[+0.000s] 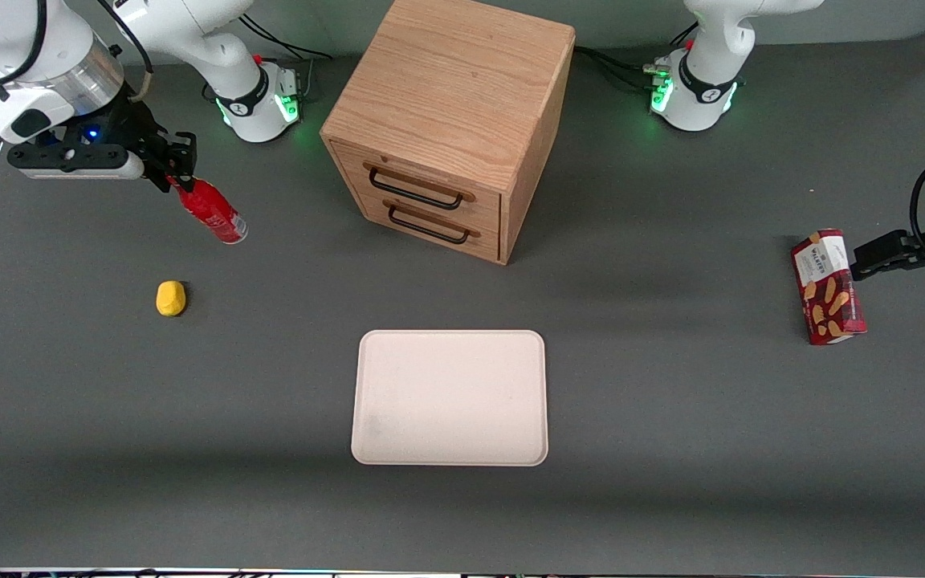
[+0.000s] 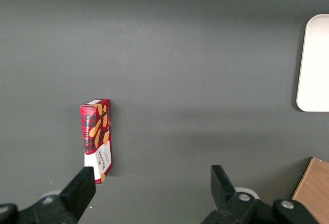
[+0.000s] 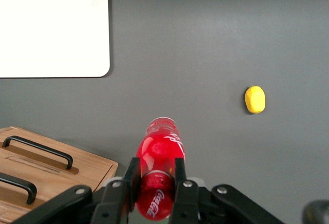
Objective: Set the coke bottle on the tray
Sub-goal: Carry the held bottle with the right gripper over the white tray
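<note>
On the dark grey table [image 1: 671, 417], a two-drawer oak-coloured wooden cabinet [image 1: 450, 120] stands at twelve o'clock from the flat pale cream-pink rectangular tray [image 1: 450, 397], with bare table between them. A small yellow rounded lump [image 1: 170, 298] lies at about ten o'clock from the tray, toward the working arm's end, and a red biscuit-printed snack box [image 1: 828, 286] toward the parked arm's end. The black two-finger hand [image 1: 177, 167] grips the slim red coke bottle [image 1: 212, 210] near its capped top, the bottle tilted, silvery base lowest, above the table and well apart from the tray.
</note>
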Available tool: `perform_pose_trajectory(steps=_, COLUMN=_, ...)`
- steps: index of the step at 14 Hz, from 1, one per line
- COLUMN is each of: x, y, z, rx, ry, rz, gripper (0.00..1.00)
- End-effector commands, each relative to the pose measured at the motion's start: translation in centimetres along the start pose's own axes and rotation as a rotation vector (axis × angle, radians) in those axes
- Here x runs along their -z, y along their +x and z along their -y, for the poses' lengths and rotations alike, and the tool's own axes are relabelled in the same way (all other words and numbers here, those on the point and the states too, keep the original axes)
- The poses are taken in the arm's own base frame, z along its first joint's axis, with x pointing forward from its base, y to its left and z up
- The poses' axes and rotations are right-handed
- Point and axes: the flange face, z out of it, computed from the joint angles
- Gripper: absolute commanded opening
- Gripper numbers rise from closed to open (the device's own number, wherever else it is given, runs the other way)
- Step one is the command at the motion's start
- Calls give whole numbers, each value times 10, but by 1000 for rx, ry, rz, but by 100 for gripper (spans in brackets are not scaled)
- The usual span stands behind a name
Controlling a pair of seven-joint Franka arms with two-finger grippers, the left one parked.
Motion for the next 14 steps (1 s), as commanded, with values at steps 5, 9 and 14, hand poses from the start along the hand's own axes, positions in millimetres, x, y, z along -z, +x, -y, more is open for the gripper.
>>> perform_pose_trajectory(steps=5, x=4, y=105, z=75, rx=-19, ry=40, rz=26, gripper=1)
perform_pose_trajectory(steps=9, x=-32, y=154, z=125, rx=-135, ry=41, rz=36, gripper=0)
perform_pose_trajectory(steps=14, x=-121, y=194, z=178, rx=-185, ry=14, rz=42, gripper=0)
